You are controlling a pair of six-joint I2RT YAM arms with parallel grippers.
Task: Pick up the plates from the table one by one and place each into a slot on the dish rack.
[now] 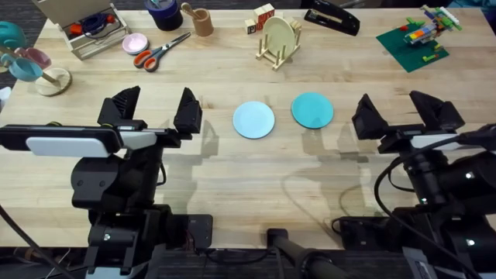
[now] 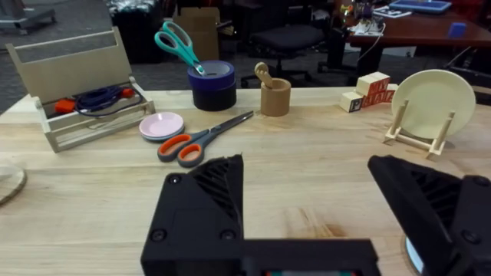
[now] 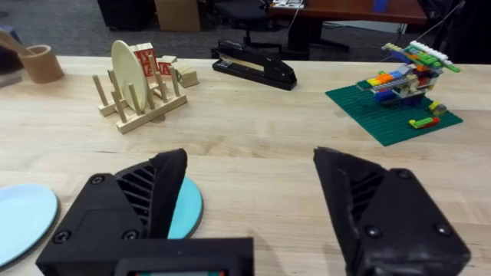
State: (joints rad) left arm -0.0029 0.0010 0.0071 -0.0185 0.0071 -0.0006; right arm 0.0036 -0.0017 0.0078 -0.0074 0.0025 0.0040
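Two plates lie flat and face up near the middle of the counter [image 1: 232, 167], the pale blue plate [image 1: 254, 120] on the left and the teal plate [image 1: 312, 110] just beside it on the right, apart from each other and touched by nothing; lying side by side in the open, each seems set out within easy reach of the arm nearest it. Behind them, toward the far edge, stands the dish rack [image 1: 277, 53], its upright pegs already holding one cream plate [image 1: 276, 35] on edge, which leaves free slots for the two still to be lifted, so the task looks not yet begun. The left gripper [image 1: 155, 108] hovers over bare wood to the left of the blue plate, jaws spread wide and holding nothing; the right gripper [image 1: 403, 112] hovers to the right of the teal plate, jaws likewise wide and empty, a pose that suits a coming reach for a thin rim. Farther out sit one pair of orange-handled scissors [image 1: 159, 53], one small pink dish [image 1: 135, 43], one wooden tray [image 1: 84, 27] of supplies, one wooden cup [image 1: 201, 22], one black stapler [image 1: 332, 17], a few lettered blocks [image 1: 260, 17] and one brick model [image 1: 422, 35] on its green base.
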